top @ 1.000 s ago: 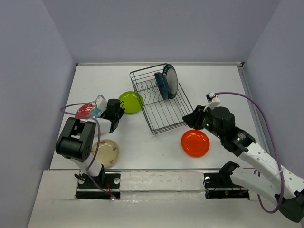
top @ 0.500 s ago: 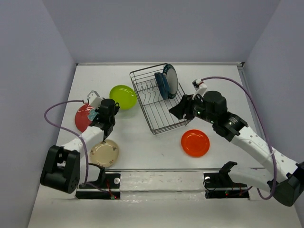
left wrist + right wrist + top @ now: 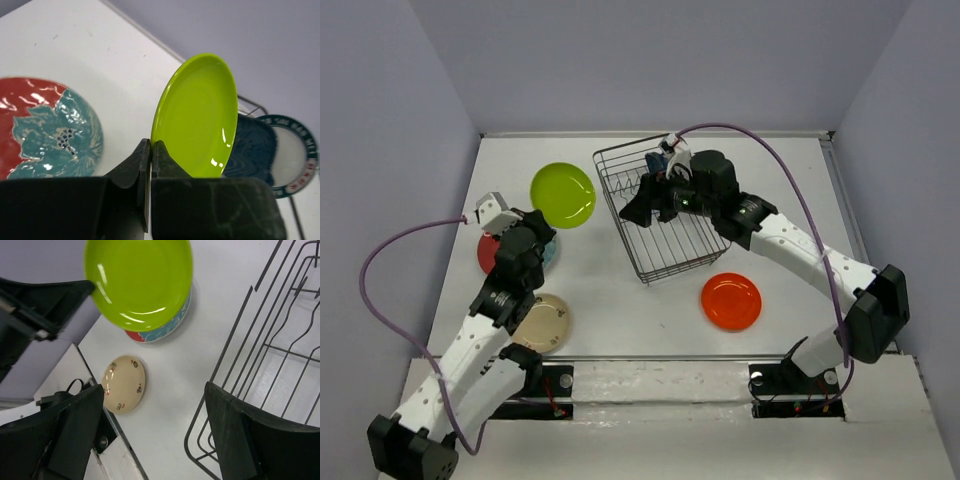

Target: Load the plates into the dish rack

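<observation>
My left gripper [image 3: 150,146] is shut on the lower rim of the lime green plate [image 3: 197,117], which it holds tilted in the air. From above, that plate [image 3: 563,195] hangs left of the dish rack [image 3: 692,245], with the left gripper [image 3: 540,222] under it. The red-and-teal plate [image 3: 45,127] lies flat on the table below. In the rack stand the dark blue plate [image 3: 250,150] and the teal-rimmed white plate [image 3: 295,150]. My right gripper [image 3: 155,415] is open and empty, hovering at the rack's [image 3: 260,355] left edge [image 3: 638,208]. The cream plate [image 3: 122,382] and the orange plate [image 3: 731,301] lie on the table.
The cream plate [image 3: 545,322] sits close to the left arm's base. The orange plate lies in front of the rack, near the table's front edge. Grey walls enclose the table on three sides. The right arm's cable [image 3: 790,190] arcs over the rack's right side.
My right arm swung from beside the orange plate up over the rack's left side, and its jaws opened wide. My left arm raised the lime plate and carried it back and left.
</observation>
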`<action>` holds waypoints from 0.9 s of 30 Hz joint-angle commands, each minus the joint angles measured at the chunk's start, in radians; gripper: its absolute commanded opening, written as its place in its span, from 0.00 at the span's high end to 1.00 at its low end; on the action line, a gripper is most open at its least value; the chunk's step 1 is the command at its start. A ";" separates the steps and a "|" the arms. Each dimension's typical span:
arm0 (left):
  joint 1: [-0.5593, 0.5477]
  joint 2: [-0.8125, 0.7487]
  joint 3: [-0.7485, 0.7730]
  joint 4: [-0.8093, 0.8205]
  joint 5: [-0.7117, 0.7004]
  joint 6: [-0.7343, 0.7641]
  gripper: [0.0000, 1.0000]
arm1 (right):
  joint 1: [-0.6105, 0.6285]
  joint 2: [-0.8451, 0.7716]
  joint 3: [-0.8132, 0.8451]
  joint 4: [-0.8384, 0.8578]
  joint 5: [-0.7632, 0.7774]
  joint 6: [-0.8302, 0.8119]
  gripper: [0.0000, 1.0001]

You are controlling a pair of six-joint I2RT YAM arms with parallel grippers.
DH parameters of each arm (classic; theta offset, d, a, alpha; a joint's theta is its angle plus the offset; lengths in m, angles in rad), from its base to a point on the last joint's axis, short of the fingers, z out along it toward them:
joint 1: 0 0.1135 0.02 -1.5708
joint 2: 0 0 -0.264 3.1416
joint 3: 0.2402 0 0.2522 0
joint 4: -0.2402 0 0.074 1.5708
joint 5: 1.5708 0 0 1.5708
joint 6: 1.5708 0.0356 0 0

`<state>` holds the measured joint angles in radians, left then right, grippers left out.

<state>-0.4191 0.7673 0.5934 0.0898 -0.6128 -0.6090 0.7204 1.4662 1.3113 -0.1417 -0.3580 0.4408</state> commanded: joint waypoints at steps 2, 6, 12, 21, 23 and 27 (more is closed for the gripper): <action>-0.003 -0.195 0.092 -0.053 0.120 0.074 0.95 | 0.004 0.068 0.111 0.059 -0.004 -0.048 0.09; -0.004 -0.260 0.097 -0.082 0.232 0.074 0.95 | 0.004 0.126 0.152 0.082 -0.113 -0.036 0.07; -0.004 -0.263 0.117 -0.079 0.327 0.061 0.95 | 0.004 0.146 0.112 0.238 -0.300 0.032 0.07; -0.004 -0.298 0.080 -0.015 0.393 0.051 0.95 | 0.004 0.091 0.023 0.303 -0.260 0.035 0.07; -0.003 -0.307 0.069 0.004 0.427 0.049 0.95 | 0.004 0.105 0.035 0.298 -0.237 0.036 0.07; -0.004 -0.319 0.060 0.021 0.501 0.061 0.95 | 0.004 0.144 0.068 0.338 -0.222 0.068 0.16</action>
<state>-0.4194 0.4625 0.6605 -0.0002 -0.2108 -0.5579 0.7204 1.5852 1.3270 0.0898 -0.6044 0.4747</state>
